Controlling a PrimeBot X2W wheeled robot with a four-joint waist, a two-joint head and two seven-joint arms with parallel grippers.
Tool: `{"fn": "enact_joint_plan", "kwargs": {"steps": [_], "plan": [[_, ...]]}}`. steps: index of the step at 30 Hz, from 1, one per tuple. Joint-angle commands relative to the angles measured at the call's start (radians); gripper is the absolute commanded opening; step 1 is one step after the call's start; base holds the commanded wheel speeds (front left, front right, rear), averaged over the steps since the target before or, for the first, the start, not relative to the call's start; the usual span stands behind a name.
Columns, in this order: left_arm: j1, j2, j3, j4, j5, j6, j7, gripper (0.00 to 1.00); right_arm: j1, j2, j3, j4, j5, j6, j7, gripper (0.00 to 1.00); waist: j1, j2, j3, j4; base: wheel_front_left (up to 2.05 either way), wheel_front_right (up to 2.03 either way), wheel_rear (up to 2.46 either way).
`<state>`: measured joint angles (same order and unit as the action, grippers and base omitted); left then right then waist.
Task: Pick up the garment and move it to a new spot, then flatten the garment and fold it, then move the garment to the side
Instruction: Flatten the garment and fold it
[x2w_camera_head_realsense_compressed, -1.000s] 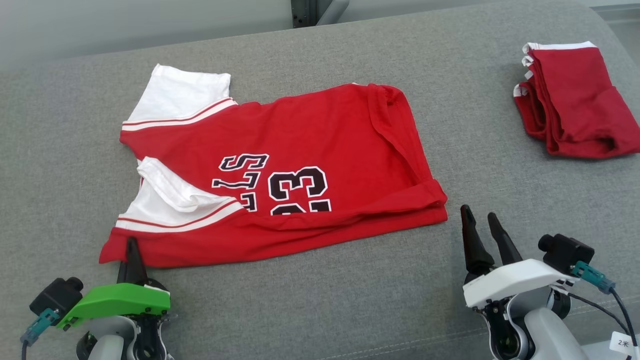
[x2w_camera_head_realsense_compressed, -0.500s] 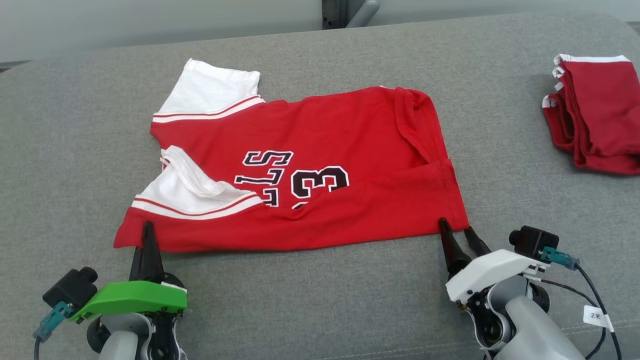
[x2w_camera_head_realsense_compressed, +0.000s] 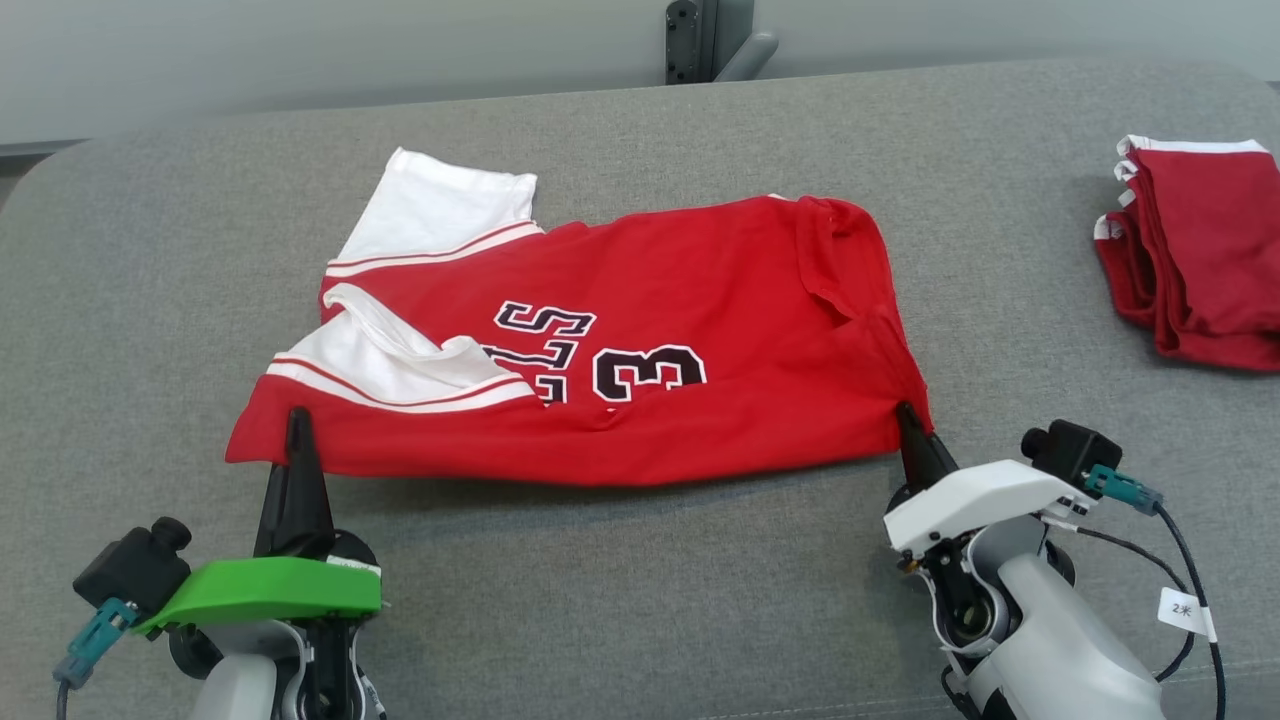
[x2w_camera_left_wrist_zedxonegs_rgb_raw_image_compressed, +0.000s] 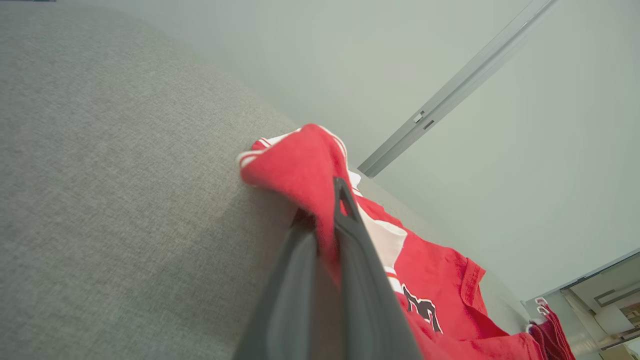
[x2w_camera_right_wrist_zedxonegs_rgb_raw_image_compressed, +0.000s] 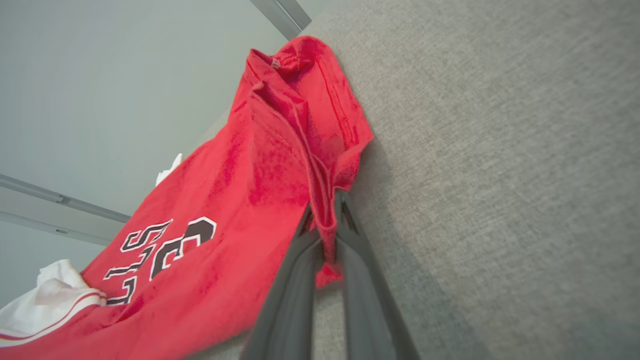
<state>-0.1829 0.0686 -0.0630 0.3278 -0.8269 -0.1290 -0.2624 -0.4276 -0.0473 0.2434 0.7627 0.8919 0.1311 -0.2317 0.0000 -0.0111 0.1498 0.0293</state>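
Grey woven cushion (x2w_camera_head_realsense_compressed: 620, 600) — soft red jersey (x2w_camera_head_realsense_compressed: 700, 280), near corners pinched.

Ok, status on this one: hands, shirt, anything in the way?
Left hand shut on shirt, near left corner. Right hand shut on near right corner. Shirt part-folded on cushion. Folded red pile far right, apart.

A big grey counter (x2w_camera_head_realsense_compressed: 620, 600) with a soft cloth top and round corners stands here. Far over on its right side sits a folded red pile (x2w_camera_head_realsense_compressed: 1200, 250) with thin white edges, stacked in neat layers. Behind the counter is a pale wall (x2w_camera_head_realsense_compressed: 300, 50). A dark post (x2w_camera_head_realsense_compressed: 690, 40) stands against it at the back, near the middle. A thin grey rail (x2w_camera_left_wrist_zedxonegs_rgb_raw_image_compressed: 450, 95) runs along the wall.
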Motion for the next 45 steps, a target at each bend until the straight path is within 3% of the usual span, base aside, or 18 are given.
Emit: {"fn": "enact_joint_plan", "kwargs": {"steps": [1,8,13,19,28,29,30,31,32,33,34,35,45], "plan": [[0.019,0.003,0.004,-0.022,0.003,-0.002,-0.003,0.0,0.001,-0.006,-0.013,-0.019,0.005,-0.001,-0.01,0.0,0.0,0.0111,-0.01,-0.002,0.0,0.0,0.0],[0.129,0.01,0.005,-0.182,0.0,-0.002,-0.003,0.0,0.117,-0.036,-0.086,-0.182,0.04,-0.001,0.005,0.0,0.0,0.0111,-0.03,-0.011,0.0,0.0,0.0],[0.251,0.01,0.003,-0.219,-0.014,-0.002,-0.003,0.0,0.232,-0.039,-0.133,-0.237,0.018,-0.001,0.043,0.0,0.0,0.0111,-0.026,-0.017,0.0,0.0,0.0],[0.316,-0.001,-0.006,-0.175,-0.029,-0.002,-0.003,0.0,0.279,-0.023,-0.17,-0.236,-0.019,-0.001,0.05,0.0,0.0,0.0111,-0.02,-0.018,0.0,0.0,0.0],[0.259,-0.01,-0.007,-0.03,-0.004,-0.001,-0.003,0.0,0.259,-0.011,-0.195,-0.184,-0.117,-0.002,0.013,0.0,0.0,0.0111,-0.02,-0.021,0.0,0.0,0.0],[0.257,-0.01,-0.005,-0.016,0.0,0.001,-0.003,0.07,0.259,-0.011,-0.199,-0.181,-0.128,-0.002,0.009,0.0,0.0,0.0111,-0.021,-0.024,0.0,0.0,0.0],[0.256,-0.011,-0.005,-0.002,0.002,0.002,-0.003,0.35,0.259,-0.011,-0.203,-0.177,-0.139,-0.002,0.005,0.0,0.0,0.0111,-0.022,-0.026,0.0,0.0,0.0],[0.255,-0.01,-0.004,0.01,0.004,0.004,-0.003,0.59,0.261,-0.01,-0.207,-0.175,-0.149,-0.002,0.002,0.13,0.0,0.0111,-0.023,-0.028,0.0,0.0,0.0],[0.255,-0.01,-0.002,0.022,0.003,0.008,-0.003,0.94,0.263,-0.01,-0.21,-0.173,-0.155,-0.002,-0.001,0.33,0.0,0.0111,-0.025,-0.031,0.0,0.0,0.0],[0.258,-0.01,0.0,0.033,-0.001,0.01,-0.003,1.0,0.266,-0.01,-0.214,-0.171,-0.161,-0.002,-0.004,0.49,0.0,0.0111,-0.026,-0.034,0.0,0.0,0.0],[0.261,-0.009,0.005,0.041,-0.007,0.01,-0.003,1.0,0.27,-0.01,-0.218,-0.169,-0.172,-0.002,-0.006,0.93,0.0,0.0111,-0.027,-0.036,0.0,0.0,0.0],[0.266,-0.009,0.005,0.049,-0.013,0.009,-0.003,1.0,0.274,-0.01,-0.222,-0.17,-0.183,-0.002,-0.008,1.0,0.0,0.0111,-0.029,-0.038,0.0,0.0,0.0],[0.277,0.016,0.014,0.039,-0.002,0.015,0.003,1.0,0.3,-0.005,-0.291,-0.232,-0.293,-0.001,-0.026,1.0,0.0,0.0111,-0.036,-0.039,0.0,0.0,0.0]]}}
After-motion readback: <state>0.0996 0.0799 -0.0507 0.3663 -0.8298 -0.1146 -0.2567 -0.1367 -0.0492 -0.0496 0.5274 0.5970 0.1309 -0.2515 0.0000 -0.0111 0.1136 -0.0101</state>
